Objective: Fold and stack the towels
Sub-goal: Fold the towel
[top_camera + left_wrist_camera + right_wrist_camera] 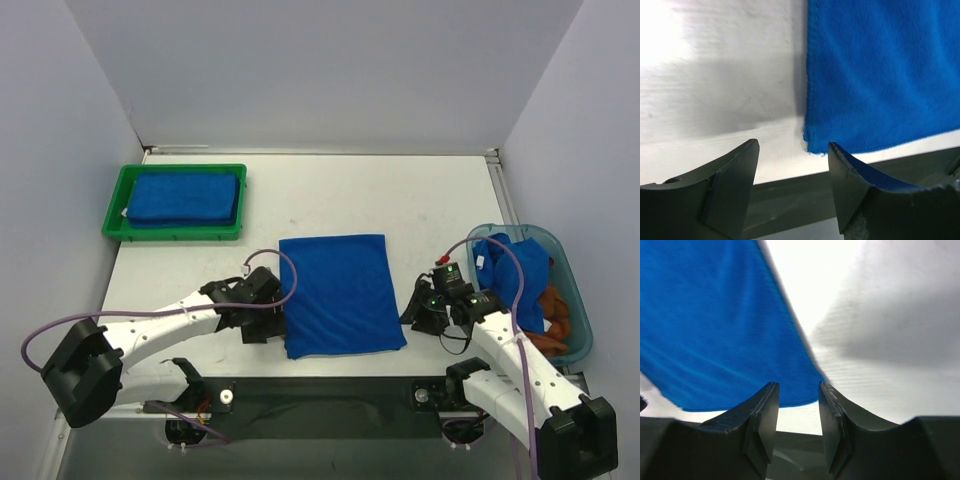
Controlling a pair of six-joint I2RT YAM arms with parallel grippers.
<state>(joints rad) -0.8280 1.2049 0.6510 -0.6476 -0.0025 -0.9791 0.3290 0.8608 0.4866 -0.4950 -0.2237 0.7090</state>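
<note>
Towel point(342, 295) flat | left claw point(793, 145) wide, empty | right claw point(798, 386) narrow, empty | bin towels point(528, 275) half-hidden

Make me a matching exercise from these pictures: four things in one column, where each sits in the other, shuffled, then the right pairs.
Things:
1. green tray
2. teal bin
3. spread blue towel
4. rust-brown towel

Places:
A. flat at the middle of the table
B. far left, holding a folded blue towel
C. bunched inside the bin
D. at the table's right edge

Pairs: 1-B, 2-D, 3-A, 4-C
</note>
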